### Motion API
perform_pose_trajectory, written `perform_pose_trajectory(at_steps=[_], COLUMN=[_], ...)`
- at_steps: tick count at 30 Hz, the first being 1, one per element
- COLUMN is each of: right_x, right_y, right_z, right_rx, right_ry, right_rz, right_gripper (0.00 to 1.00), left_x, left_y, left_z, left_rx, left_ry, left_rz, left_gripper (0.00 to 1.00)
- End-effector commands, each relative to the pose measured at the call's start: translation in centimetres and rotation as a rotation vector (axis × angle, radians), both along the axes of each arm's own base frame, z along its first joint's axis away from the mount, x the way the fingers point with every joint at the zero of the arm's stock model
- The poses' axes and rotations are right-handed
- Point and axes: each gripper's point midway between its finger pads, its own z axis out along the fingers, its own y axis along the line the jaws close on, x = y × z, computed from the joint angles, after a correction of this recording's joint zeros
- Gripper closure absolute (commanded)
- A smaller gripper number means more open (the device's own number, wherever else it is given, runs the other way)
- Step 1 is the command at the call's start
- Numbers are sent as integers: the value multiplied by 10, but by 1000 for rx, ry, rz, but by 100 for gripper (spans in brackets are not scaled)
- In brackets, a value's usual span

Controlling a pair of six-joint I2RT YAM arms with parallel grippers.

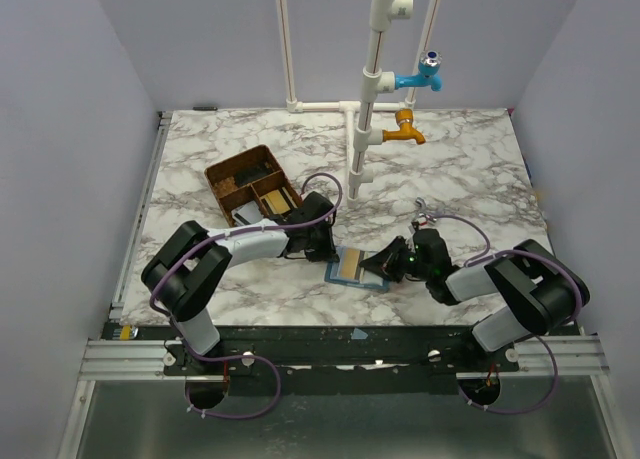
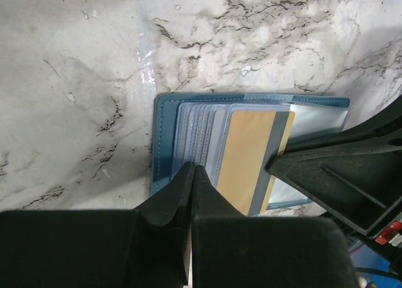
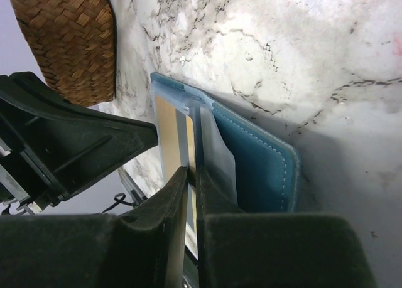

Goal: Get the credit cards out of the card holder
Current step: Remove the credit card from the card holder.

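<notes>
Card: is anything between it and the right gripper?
Nothing visible. The right gripper has the card's edge between its fingers; the holder's clear sleeve lies right beside it and may be pinched too.

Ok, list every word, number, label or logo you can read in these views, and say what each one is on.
None: no text can be read in any view.
tan card in the blue card holder: plain face with a dark stripe, no print showing.
woven tray, blue tap, orange tap: no markings visible.
</notes>
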Motion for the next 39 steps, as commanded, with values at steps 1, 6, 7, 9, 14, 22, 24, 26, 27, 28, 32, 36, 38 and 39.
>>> perform_pose_trajectory(at_steps=[1, 6, 7, 9, 14, 22, 24, 26, 27, 28, 32, 36, 38, 39], right_x=[-3, -3, -3, -4, -5, -7, -8, -7, -7, -7, -8, -9, -10, -10], right_y=[-5, -4, -4, -2, 2, 2, -1, -3, -5, -6, -12, -18, -20, -21], right_z=[-5, -5, -4, -2, 2, -1, -3, -5, -6, -6, -12, -17, -19, -19], right_rx=[-14, -9, -5, 7, 38, 55, 41, 24, 14, 5, -37, -69, -79, -84], right_ry=[-3, -1, -4, -9, -11, -8, -5, -8, -7, -11, -8, -8, -9, -9], right_rz=[6, 9, 10, 19, 37, 29, 21, 17, 12, 11, 5, 2, 2, 0], right_gripper=[86, 84, 84, 83, 83, 96, 96, 97, 96, 97, 97, 97, 97, 97], left_x=[-36, -38, -38, -39, -40, -40, -41, -41, -42, -42, -43, -43, -43, -43], left_y=[46, 47, 49, 49, 50, 53, 56, 59, 61, 62, 64, 67, 68, 68], left_z=[-50, -52, -52, -52, -53, -55, -57, -59, -60, -60, -61, -62, -63, -63], left_rx=[182, 182, 182, 180, 182, 183, 179, 173, 174, 173, 172, 172, 172, 171], left_ry=[155, 163, 165, 166, 171, 182, 192, 204, 207, 210, 214, 220, 223, 223], left_rz=[17, 27, 30, 33, 33, 49, 62, 75, 80, 86, 97, 103, 105, 107], left_gripper=[100, 100, 100, 100, 100, 100, 100, 100, 100, 100, 100, 100, 100, 100])
